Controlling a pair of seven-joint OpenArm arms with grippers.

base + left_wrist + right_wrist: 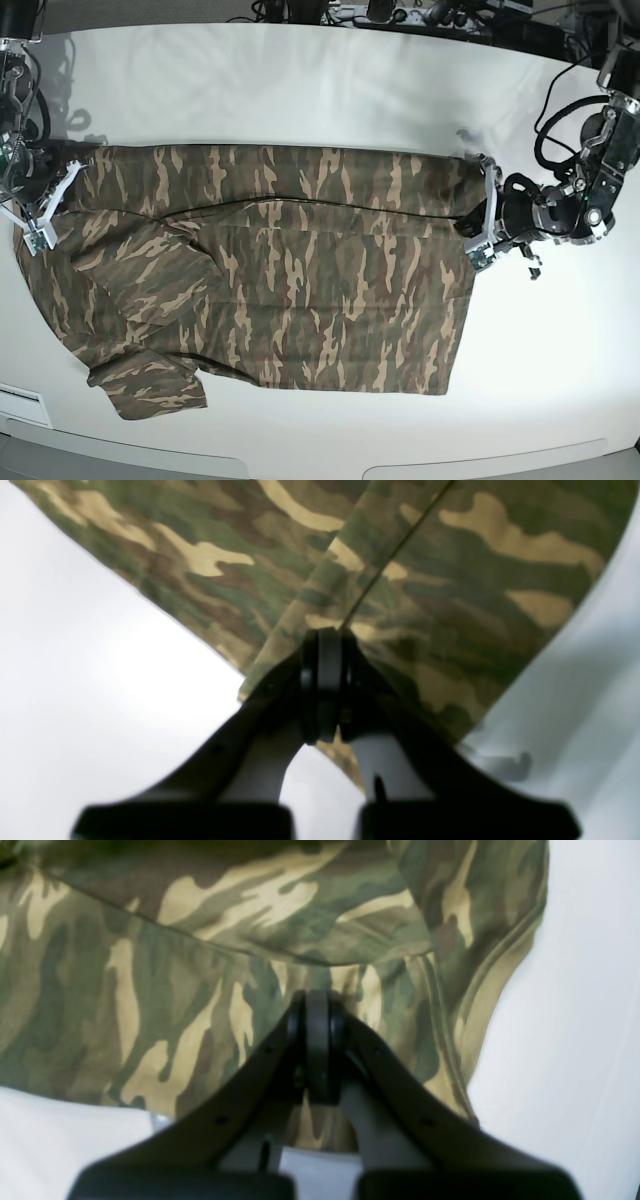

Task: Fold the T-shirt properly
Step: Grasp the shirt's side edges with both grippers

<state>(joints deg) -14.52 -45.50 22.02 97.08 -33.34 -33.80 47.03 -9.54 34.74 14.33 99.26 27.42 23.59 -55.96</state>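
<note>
We see the large soft cloth T-shirt in olive, brown and tan camouflage print [290, 280] spread across the middle of the wide white table [330, 90], its far part held up between our grippers, with its long axis running from side to side in the base view. A long fold line crosses the upper part of the cloth, where one strip of fabric lies doubled over the rest, and a short sleeve sticks out at the lower near corner. In the base view, our left gripper [478, 222] sits at the shirt's far side edge on that view's right, and the left wrist view shows its dark fingers [327, 680] pressed together with a corner of the camouflage cloth [450, 605] pinched between them. Our right gripper [45, 205] meets the opposite edge of the shirt, and its wrist view shows the same: black fingers [317, 1045] clamped tight on the hem of the fabric [150, 1005], white tabletop showing beside it.
</note>
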